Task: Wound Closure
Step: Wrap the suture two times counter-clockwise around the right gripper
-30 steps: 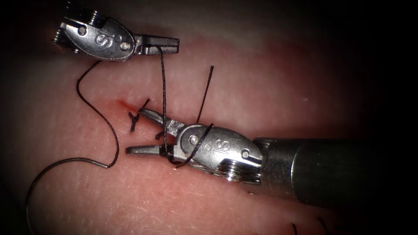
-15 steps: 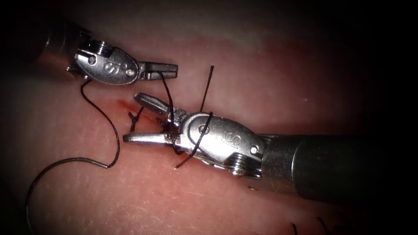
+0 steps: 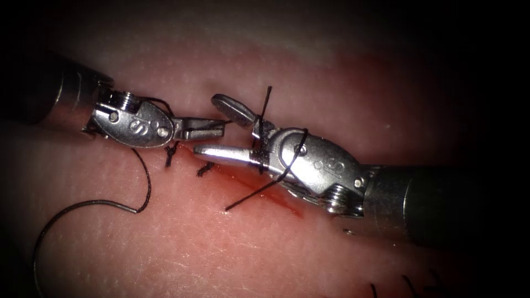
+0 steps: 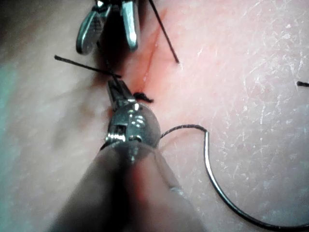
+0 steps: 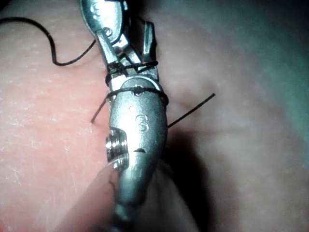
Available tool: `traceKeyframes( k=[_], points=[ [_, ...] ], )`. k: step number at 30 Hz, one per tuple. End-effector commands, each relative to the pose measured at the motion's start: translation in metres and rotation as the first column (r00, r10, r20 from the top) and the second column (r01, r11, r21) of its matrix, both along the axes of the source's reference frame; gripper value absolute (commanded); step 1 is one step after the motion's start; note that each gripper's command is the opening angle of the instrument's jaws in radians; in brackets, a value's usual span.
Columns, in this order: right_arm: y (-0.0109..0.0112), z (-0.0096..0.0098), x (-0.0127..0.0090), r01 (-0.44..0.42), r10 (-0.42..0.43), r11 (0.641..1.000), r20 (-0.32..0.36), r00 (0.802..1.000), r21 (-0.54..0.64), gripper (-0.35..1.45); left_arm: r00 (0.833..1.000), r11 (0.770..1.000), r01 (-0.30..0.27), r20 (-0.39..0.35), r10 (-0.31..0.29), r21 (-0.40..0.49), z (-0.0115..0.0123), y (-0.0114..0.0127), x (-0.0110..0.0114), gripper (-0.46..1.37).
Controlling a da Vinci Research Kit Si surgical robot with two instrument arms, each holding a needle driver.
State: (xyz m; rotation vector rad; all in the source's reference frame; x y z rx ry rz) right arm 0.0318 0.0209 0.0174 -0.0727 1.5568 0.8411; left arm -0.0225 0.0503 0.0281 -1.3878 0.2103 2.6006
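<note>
Though one knot (image 3: 170, 154) already sits tied at the left end of the cut (image 3: 243, 179), most of the wound lies unclosed; the red line runs rightward from that knot under the right tool, with red fluid (image 3: 276, 198) pooled along it; a second short dark tuft (image 3: 205, 169) sits just right of the knot, and I cannot tell whether it is a stitch or a loose end. The left claw (image 3: 212, 128) is clenched on the thread (image 3: 144, 182), its tip just above the knot; the right claw (image 3: 229, 132) stands spread wide with nothing between its jaws, yet thread is wound around its neck in loops, plain in the right wrist view (image 5: 133, 89); one stiff tail (image 3: 265, 102) sticks up on the far side, the strand slanting across the cut on the near side comes out of the skin there and runs up into the loops. The needle (image 3: 61, 218) is free of the tissue (image 3: 331, 99), lying flat on its surface well to the near left, held by neither tool; its curve shows in the left wrist view too (image 4: 217, 188), thread trailing from it up to the left tool. By my reckoning a throw is being set on a new stitch, right of the tied knot, the wraps made but not yet cinched; everything right of it, the long open stretch of cut, is work not yet begun.
</note>
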Motion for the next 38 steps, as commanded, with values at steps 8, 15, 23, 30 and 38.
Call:
traceKeyframes(
  k=[8,15,23,30,38],
  points=[
    [-0.0005,-0.0001,0.0007,-0.05,0.042,0.998,0.165,0.985,0.046,0.71,1.0,1.0,0.009,-0.001,-0.009,-0.007,-0.0019,-0.003,-0.0006,-0.35],
    [-0.0011,0.0002,0.0009,-0.087,0.062,0.994,0.307,0.95,0.069,0.73,1.0,1.0,0.017,0.001,-0.017,-0.011,-0.0042,-0.0044,-0.0007,-0.35],
    [-0.0021,0.0017,0.0018,-0.076,0.039,0.993,0.354,0.934,0.093,0.83,1.0,1.0,0.018,0.002,-0.018,-0.008,-0.0049,-0.0045,-0.001,-0.35],
    [-0.0026,0.0022,0.0018,-0.054,0.016,0.993,0.34,0.94,0.101,0.81,1.0,1.0,0.018,0.003,-0.018,-0.006,-0.0047,-0.0041,-0.001,-0.35],
    [-0.0025,0.0021,0.0019,-0.036,0.0,0.994,0.325,0.946,0.103,0.79,1.0,1.0,0.018,0.003,-0.018,-0.005,-0.0047,-0.0039,-0.0011,-0.35]
  ],
)
